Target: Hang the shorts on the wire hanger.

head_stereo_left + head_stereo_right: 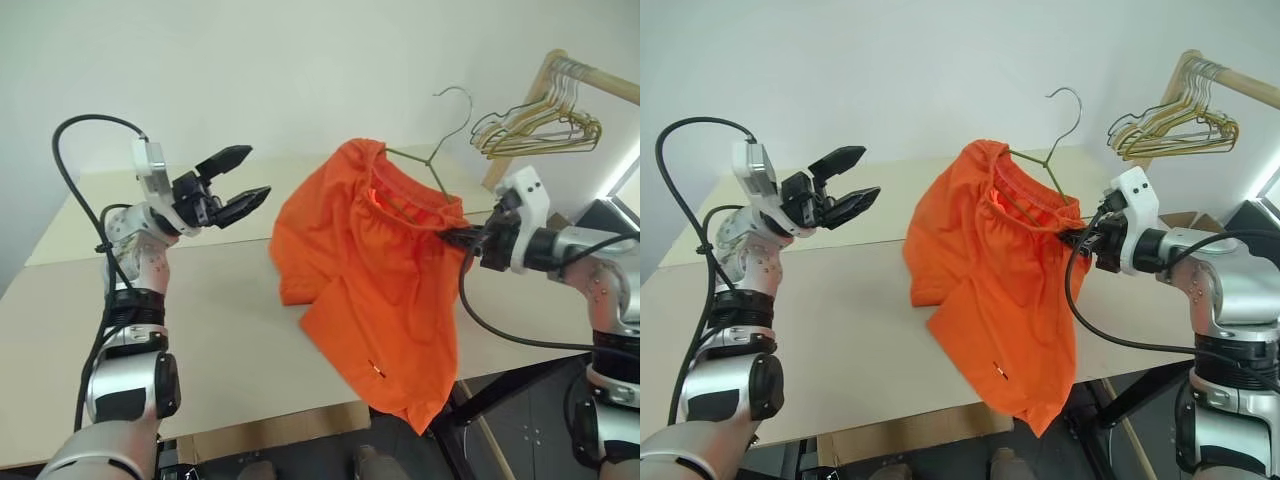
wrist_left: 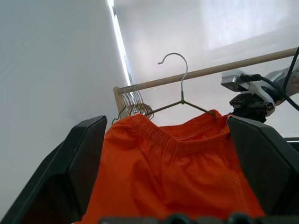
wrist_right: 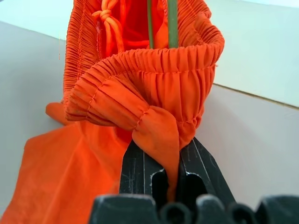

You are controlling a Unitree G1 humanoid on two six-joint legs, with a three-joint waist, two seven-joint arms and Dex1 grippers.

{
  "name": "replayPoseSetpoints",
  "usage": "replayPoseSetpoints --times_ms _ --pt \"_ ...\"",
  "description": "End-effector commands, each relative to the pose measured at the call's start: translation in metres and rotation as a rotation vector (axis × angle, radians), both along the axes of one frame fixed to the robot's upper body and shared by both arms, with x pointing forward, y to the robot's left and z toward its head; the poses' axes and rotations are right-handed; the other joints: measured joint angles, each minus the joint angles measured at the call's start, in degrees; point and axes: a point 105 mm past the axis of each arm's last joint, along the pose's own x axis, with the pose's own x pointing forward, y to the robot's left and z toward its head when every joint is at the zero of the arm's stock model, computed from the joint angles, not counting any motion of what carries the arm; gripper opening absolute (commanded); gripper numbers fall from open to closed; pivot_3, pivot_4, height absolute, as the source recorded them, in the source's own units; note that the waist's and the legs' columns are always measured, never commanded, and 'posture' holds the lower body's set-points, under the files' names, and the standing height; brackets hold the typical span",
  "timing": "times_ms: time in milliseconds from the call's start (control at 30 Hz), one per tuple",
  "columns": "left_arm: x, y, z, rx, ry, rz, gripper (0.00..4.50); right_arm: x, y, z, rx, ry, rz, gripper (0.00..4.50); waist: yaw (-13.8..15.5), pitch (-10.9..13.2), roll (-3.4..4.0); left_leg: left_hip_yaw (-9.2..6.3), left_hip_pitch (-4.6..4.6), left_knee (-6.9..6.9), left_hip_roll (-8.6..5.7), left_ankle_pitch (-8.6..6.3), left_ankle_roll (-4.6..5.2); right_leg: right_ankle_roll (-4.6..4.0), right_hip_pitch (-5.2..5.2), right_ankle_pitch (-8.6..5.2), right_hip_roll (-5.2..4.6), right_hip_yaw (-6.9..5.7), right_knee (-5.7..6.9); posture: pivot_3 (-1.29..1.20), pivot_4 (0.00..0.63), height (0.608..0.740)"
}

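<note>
The bright orange shorts (image 1: 370,270) hang above the table, draped over the thin greenish wire hanger (image 2: 182,88). Its hook and neck rise out of the gathered waistband. One leg trails down past the table's front edge, and the other side rests on the tabletop. My right gripper (image 1: 452,237) is shut on a pinch of the waistband (image 3: 159,126) at the shorts' right side. Whether it also pinches the wire I cannot tell. My left gripper (image 1: 256,172) is raised to the left of the shorts, apart from them, open, with nothing between its fingers.
A bunch of gold and green wire hangers (image 1: 540,125) hangs on a wooden rail (image 1: 595,78) at the back right. The beige table (image 1: 220,320) spreads under both arms, its front edge close to me. Dark furniture stands below at the right.
</note>
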Motion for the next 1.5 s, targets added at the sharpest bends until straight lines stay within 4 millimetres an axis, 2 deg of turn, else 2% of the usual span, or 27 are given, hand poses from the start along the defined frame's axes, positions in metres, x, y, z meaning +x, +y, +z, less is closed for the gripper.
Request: replayPoseSetpoints --times_ms 33,100,167,233,333,500,633,700,833,1100,1367,1500 --pt "-0.008 -0.006 0.017 -0.044 -0.069 -0.037 4.47 -0.009 -0.022 0.019 -0.042 -0.036 -0.165 0.00 -0.59 -0.01 0.01 -0.01 0.01 0.00 0.00 0.00 0.00 0.00 0.01 0.00 0.00 0.00 0.00 -0.22 0.000 0.740" --pt "-0.010 -0.010 0.016 -0.051 -0.068 -0.050 4.47 -0.008 -0.039 0.017 -0.108 -0.043 -0.286 0.00 -1.83 -0.01 0.02 -0.01 0.03 0.00 0.01 0.00 0.00 0.01 0.04 0.00 0.00 0.02 -0.01 -0.22 0.000 0.740" --pt "-0.012 -0.012 0.013 -0.061 -0.062 -0.055 4.47 -0.005 -0.054 0.015 -0.103 -0.037 -0.399 0.00 -2.89 -0.03 0.04 -0.02 0.04 0.00 0.00 0.00 0.00 0.04 0.08 0.01 0.00 0.03 -0.04 -0.24 0.000 0.740" --pt "-0.012 -0.013 0.010 -0.070 -0.049 -0.051 4.47 -0.003 -0.065 0.014 -0.088 -0.026 -0.481 0.00 -3.93 -0.05 0.09 -0.03 0.05 0.00 -0.01 0.00 0.00 0.09 0.10 0.03 -0.02 0.09 -0.06 -0.24 0.000 0.740" --pt "-0.012 -0.015 0.004 -0.065 -0.036 -0.034 4.47 -0.002 -0.082 0.008 -0.169 -0.016 -0.605 0.00 -5.37 -0.06 0.10 -0.17 0.09 0.00 -0.03 0.00 0.00 0.16 0.17 0.07 -0.04 0.14 -0.09 -0.25 0.000 0.740" --pt "-0.014 -0.021 -0.003 -0.040 -0.009 -0.009 4.47 0.000 -0.108 0.011 -0.161 0.001 -0.833 0.00 -7.94 -0.07 0.17 -0.37 0.18 -0.01 -0.03 0.00 0.00 0.22 0.27 0.09 -0.04 0.26 -0.09 -0.24 0.000 0.740" --pt "-0.016 -0.025 -0.007 -0.031 0.002 0.022 4.47 0.005 -0.131 0.017 -0.089 -0.010 -1.013 0.00 -8.67 -0.04 0.25 -0.40 0.43 -0.11 -0.06 -0.01 0.02 0.29 0.82 0.07 -0.05 0.29 -0.16 -0.23 0.000 0.740" --pt "-0.015 -0.025 -0.008 -0.043 0.010 0.038 4.47 0.008 -0.140 0.019 -0.115 -0.027 -1.089 0.00 -9.23 -0.05 0.27 -0.42 0.79 -0.13 -0.05 -0.01 0.01 0.31 0.89 0.06 -0.02 0.26 -0.17 -0.23 0.000 0.740" --pt "-0.014 -0.028 -0.012 -0.055 0.027 0.060 4.47 0.019 -0.151 0.026 -0.133 -0.060 -1.206 0.00 -9.59 -0.05 0.32 -0.39 0.87 -0.15 -0.08 -0.01 0.01 0.33 0.92 0.08 -0.04 0.34 -0.19 -0.23 0.000 0.740" --pt "-0.014 -0.035 -0.021 -0.014 0.037 0.073 4.47 0.052 -0.159 0.041 -0.073 -0.085 -1.277 0.00 -10.99 -0.01 0.42 -0.34 0.95 -0.40 -0.13 0.00 0.01 0.34 0.98 0.10 -0.05 0.46 -0.32 -0.22 0.000 0.740" --pt "-0.017 -0.033 -0.027 0.008 0.041 0.083 4.47 0.068 -0.177 0.061 0.030 -0.135 -1.316 0.00 -10.98 0.06 0.54 -0.30 1.01 -0.55 -0.17 0.00 0.01 0.35 0.98 0.10 -0.09 0.52 -0.43 -0.20 0.000 0.740" --pt "-0.019 -0.033 -0.030 0.012 0.038 0.087 4.47 0.073 -0.181 0.061 0.114 -0.105 -1.311 0.00 -10.94 0.09 0.58 -0.20 1.05 -0.75 -0.20 0.00 0.01 0.36 1.00 0.10 -0.08 0.64 -0.52 -0.18 0.000 0.740"
